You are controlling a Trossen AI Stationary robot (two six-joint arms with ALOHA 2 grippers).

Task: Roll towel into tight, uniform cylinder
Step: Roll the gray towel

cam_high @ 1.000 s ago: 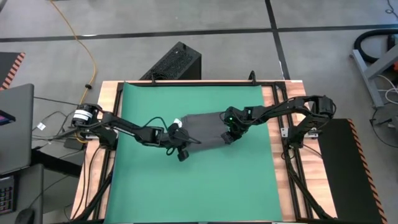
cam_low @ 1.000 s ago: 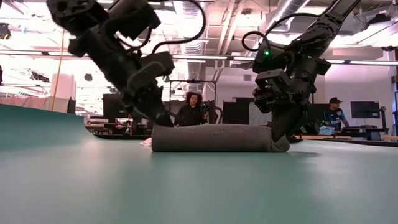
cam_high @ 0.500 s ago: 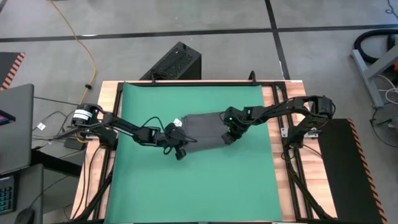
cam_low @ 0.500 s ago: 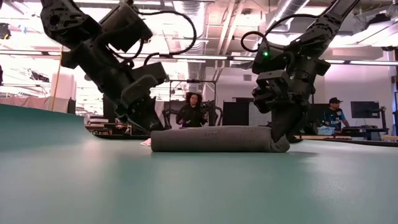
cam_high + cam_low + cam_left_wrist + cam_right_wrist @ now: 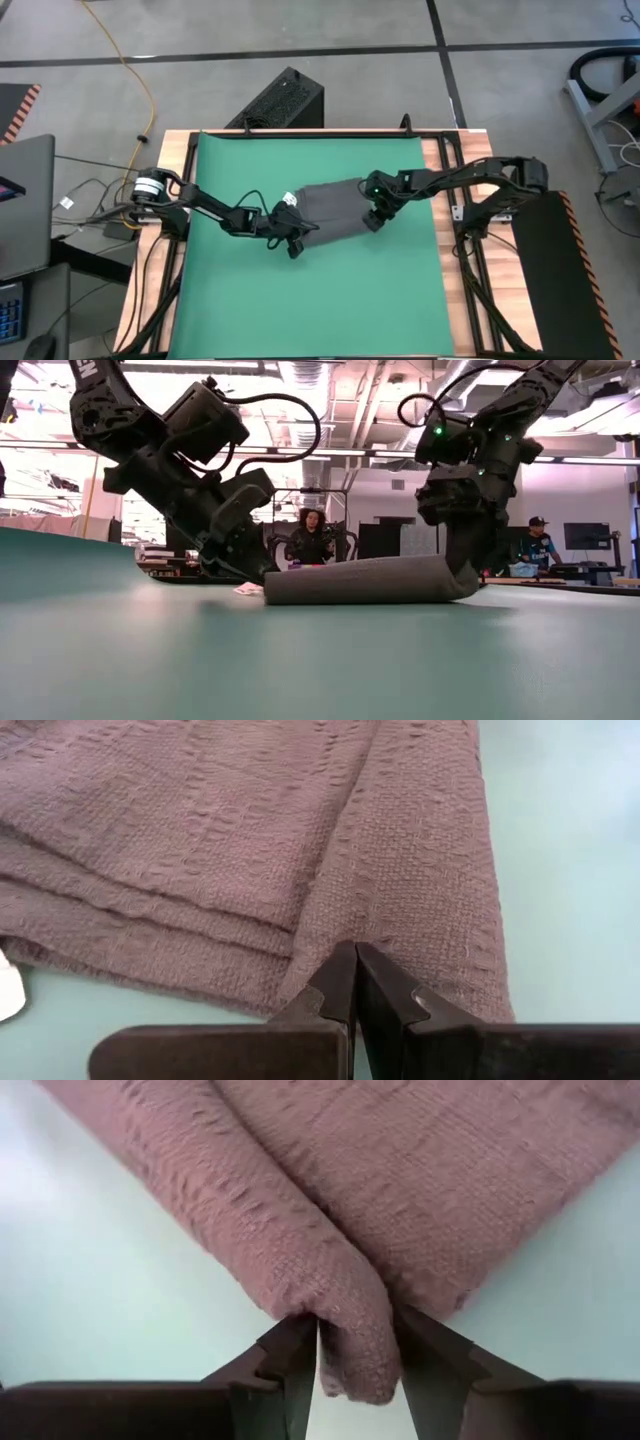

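Towel: the towel point(image 5: 332, 210) is lying near the middle of the green mat point(image 5: 310, 300), partly rolled, with a flat part still spreading toward the far side.
Long axis: the roll is running left to right across the mat, its right end being lifted a little higher in the low view.
White tag: a small white tag point(image 5: 289, 199) is showing at the towel's left end.
Right gripper: the right gripper point(image 5: 358, 1342) is being held at the roll's right end, its fingers parted around the rolled fold, which is sitting between them; whether the cloth is being squeezed cannot be told.
Left gripper: the left gripper point(image 5: 355, 982) is being kept at the left end with its fingers pressed together, tips touching the towel's edge and nothing being pinched.
Relation for the coming move: each end is being attended by its own arm, and the unrolled cloth is lying beyond the roll on the far side, so further rolling is judged to be needed toward the far edge.
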